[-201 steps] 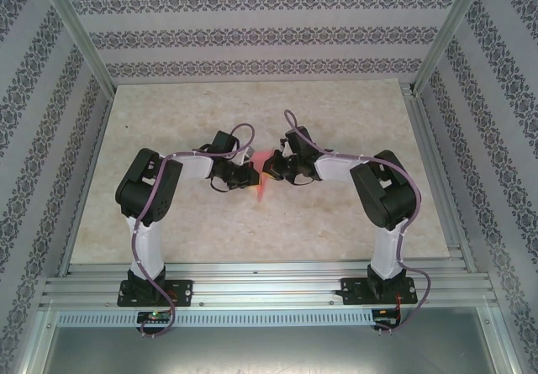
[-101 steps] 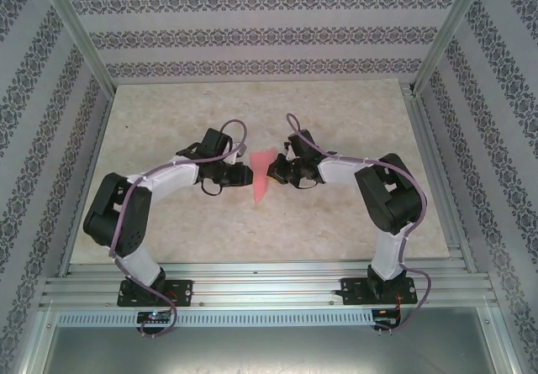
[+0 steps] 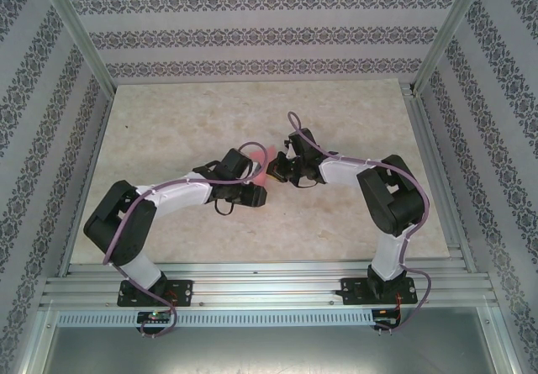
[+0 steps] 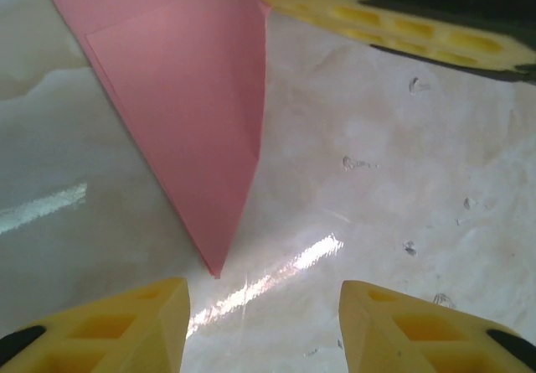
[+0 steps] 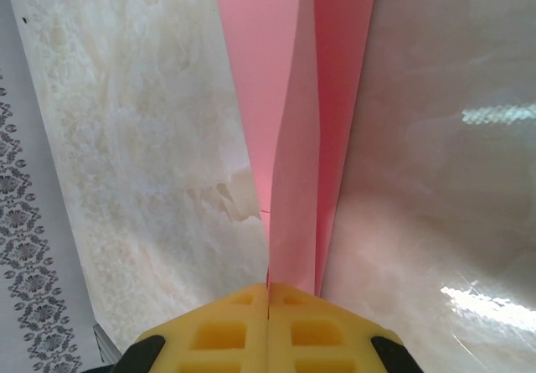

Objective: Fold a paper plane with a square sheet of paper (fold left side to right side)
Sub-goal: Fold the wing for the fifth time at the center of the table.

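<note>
Your top cam looks down from high behind; both wrist cams hug the desk [image 4: 402, 180], sharing the paper plane [image 4: 193, 96].

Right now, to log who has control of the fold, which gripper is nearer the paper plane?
Right. The right gripper is shut on the paper plane, touching it; the left gripper hangs open just short of its pointed tip, not gripping.

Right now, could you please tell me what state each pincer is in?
Left pincer: open, holding nothing.
Right pincer: closed on the paper plane.
</note>
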